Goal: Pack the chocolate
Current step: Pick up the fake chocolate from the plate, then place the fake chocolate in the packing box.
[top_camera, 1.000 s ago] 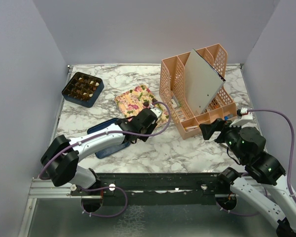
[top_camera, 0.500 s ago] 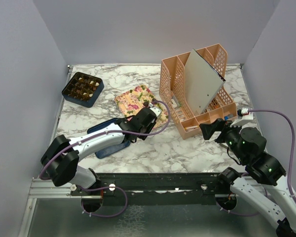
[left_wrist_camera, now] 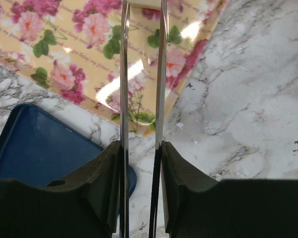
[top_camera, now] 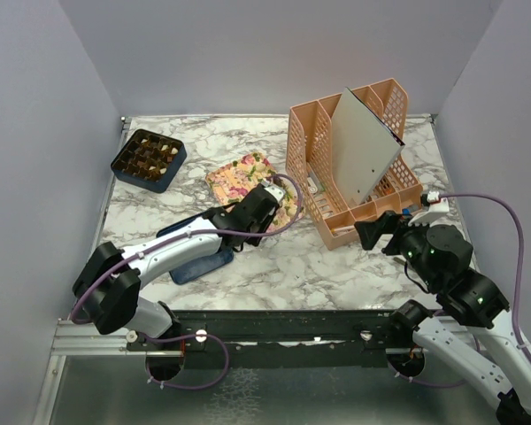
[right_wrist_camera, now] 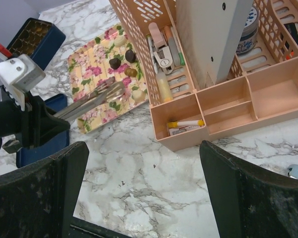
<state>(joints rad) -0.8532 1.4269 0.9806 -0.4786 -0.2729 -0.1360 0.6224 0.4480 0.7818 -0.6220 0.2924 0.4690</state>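
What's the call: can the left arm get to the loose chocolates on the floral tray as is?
Probably yes: the left gripper holds tongs over the floral tray, tips close to the chocolates, a cream one already between the tips.

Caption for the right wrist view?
Left end effector holds metal tongs over the floral tray near loose chocolates, beside the peach organizer.

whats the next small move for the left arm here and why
Probably lift the cream chocolate with the tongs. The left gripper holds them over the floral tray. The pale piece sits between the blades near their tips, and the blades are closed on it, so it seems gripped.
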